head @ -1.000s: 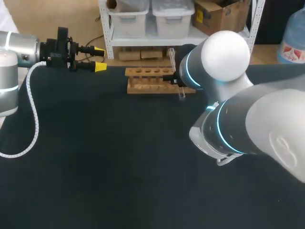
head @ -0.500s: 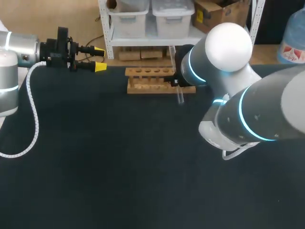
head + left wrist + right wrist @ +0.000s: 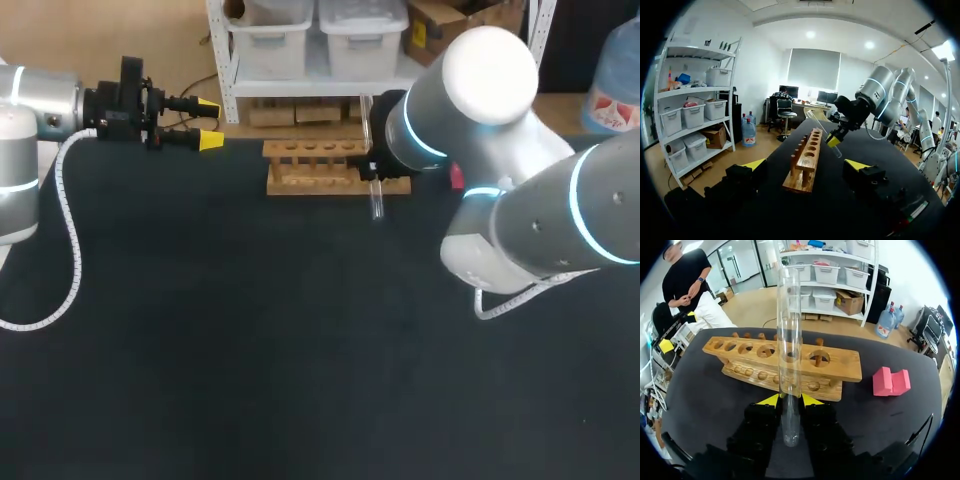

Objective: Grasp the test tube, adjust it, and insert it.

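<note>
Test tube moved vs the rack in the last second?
Yes, slightly: the test tube has tilted nearer upright at the wooden rack's right end, its lower tip shifting left.

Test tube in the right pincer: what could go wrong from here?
The test tube is pinched by the right pincer near one end, so it may pivot or slip. It is not yet over a hole of the wooden rack. If misaligned, it could strike the top board or push the rack.

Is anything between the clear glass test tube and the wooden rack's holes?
Nothing visible. The clear glass test tube, held by the right gripper, stands just before the wooden rack; the pink foam block lies past the rack's end.
</note>
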`<state>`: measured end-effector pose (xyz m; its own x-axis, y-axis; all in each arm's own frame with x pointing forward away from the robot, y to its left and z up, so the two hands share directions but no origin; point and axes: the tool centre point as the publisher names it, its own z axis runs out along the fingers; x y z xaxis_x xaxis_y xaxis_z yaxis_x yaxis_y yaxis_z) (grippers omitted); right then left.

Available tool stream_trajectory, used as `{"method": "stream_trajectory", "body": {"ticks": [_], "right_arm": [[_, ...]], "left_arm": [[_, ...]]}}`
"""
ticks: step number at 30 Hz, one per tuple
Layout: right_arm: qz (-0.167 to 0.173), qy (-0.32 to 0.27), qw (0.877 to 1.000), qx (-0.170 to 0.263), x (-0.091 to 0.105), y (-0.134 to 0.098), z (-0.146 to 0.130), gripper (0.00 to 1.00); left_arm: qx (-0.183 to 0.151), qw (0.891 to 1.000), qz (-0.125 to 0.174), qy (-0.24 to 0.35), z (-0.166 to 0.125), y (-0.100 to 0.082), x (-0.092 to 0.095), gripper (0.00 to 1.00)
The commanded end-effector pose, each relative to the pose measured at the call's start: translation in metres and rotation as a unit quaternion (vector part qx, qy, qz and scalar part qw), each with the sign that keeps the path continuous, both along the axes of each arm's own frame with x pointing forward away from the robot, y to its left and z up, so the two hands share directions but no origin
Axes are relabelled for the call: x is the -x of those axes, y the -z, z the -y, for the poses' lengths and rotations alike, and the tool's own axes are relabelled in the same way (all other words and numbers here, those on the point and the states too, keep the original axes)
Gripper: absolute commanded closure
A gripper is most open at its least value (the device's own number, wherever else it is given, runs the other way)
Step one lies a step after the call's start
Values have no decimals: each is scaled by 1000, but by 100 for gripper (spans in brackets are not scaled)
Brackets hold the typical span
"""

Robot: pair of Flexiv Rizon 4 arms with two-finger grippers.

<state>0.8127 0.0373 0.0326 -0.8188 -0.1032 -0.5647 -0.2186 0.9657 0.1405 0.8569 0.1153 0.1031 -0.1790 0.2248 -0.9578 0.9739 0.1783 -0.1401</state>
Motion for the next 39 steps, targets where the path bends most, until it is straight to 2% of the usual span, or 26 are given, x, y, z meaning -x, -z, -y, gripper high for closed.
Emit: {"method": "stream_trajectory", "body": {"ticks": [1, 11, 27, 35, 39], "right_arm": [[-10, -1, 1000, -2, 4, -7, -1, 100], [22, 7, 1000, -14, 19, -32, -7, 100], [71, 16, 997, -3, 32, -73, -5, 100], [81, 11, 997, -8, 36, -83, -7, 100], [85, -13, 996, -14, 38, -87, -10, 100]], "left_arm": [[0, 1000, 2, -1, 0, 1, 1, 0], [0, 1000, 2, -1, 0, 1, 1, 0], [0, 1000, 2, -1, 0, 1, 1, 0], [0, 1000, 2, -1, 0, 1, 1, 0], [0, 1000, 2, -1, 0, 1, 1, 0]]}}
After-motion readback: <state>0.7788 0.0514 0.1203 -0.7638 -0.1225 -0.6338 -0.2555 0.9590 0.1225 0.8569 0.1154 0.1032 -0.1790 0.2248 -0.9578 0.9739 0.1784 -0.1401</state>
